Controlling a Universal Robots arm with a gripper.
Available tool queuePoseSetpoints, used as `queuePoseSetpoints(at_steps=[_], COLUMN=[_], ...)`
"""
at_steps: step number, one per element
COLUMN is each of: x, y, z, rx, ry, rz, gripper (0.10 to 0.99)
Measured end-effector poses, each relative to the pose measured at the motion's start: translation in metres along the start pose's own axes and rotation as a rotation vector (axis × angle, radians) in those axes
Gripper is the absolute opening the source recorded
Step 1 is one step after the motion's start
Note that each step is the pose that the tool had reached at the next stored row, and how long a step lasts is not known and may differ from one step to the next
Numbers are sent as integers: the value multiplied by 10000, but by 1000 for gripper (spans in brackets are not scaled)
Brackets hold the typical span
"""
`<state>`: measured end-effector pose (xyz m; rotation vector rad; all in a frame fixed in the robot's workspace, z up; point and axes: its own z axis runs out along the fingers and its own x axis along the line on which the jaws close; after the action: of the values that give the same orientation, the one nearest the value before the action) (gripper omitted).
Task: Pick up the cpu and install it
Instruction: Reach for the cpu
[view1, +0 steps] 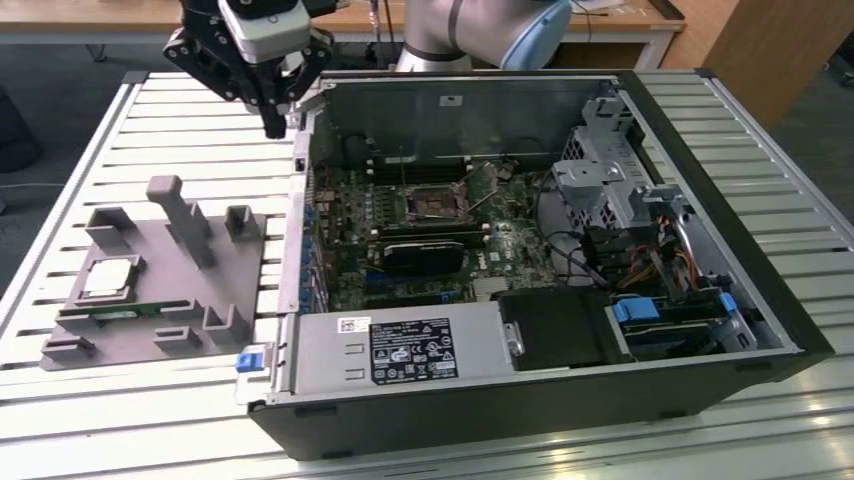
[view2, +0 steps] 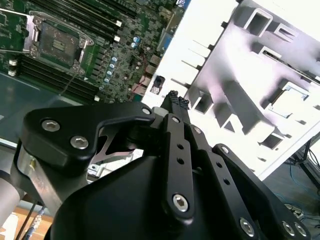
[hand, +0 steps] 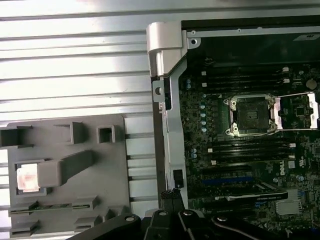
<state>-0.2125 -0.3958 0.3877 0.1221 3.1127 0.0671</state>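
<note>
Grey holder (view1: 220, 285) sat on the slatted metal surface (view1: 80, 140) at the exterior view's left. The cpu (view1: 110, 278) lay flat in one of its pockets, nothing touching it. Jaws were pressed together and empty, hovering near the far corner of the open computer case (view1: 561, 400), well apart from the cpu. Further right, the motherboard socket (view1: 434, 205) was bare, frame flipped open.

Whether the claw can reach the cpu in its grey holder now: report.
Probably yes. The cpu lies uncovered in the grey holder, nothing over it. The claw, shut, hangs by the case wall, off to one side. The tall post beside the chip could crowd the approach.
</note>
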Motion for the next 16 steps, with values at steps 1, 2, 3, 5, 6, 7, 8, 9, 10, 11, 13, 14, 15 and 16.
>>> queuePoseSetpoints(at_steps=[1, 2, 3, 5, 6, 7, 8, 9, 10, 11, 13, 14, 15, 16], x=[18, 36, 53, 85, 101, 116, 132, 148, 164, 179, 208, 223, 238, 253], y=[-1, -3, -4, -7, -8, -9, -10, -12, -13, -14, -16, -17, -19, -20], z=[0, 0, 0, -1, -1, -1, -1, -1, -2, -2, -2, -3, -3, -3], rx=[-1, 0, -1, 0, 0, 0, -1, -1, 0, 0, 0, 0, 0, 0], ry=[0, 0, 0, 0, 0, 0, -1, 0, 0, 0, 0, 0, 0, 0], rz=[0, 0, 1, 1, 1, 2, 1, 1, 1, 0, 1, 0, 1, 1], gripper=[106, 106, 106, 106, 106, 106, 106, 106, 106, 106, 106, 106, 106, 106])
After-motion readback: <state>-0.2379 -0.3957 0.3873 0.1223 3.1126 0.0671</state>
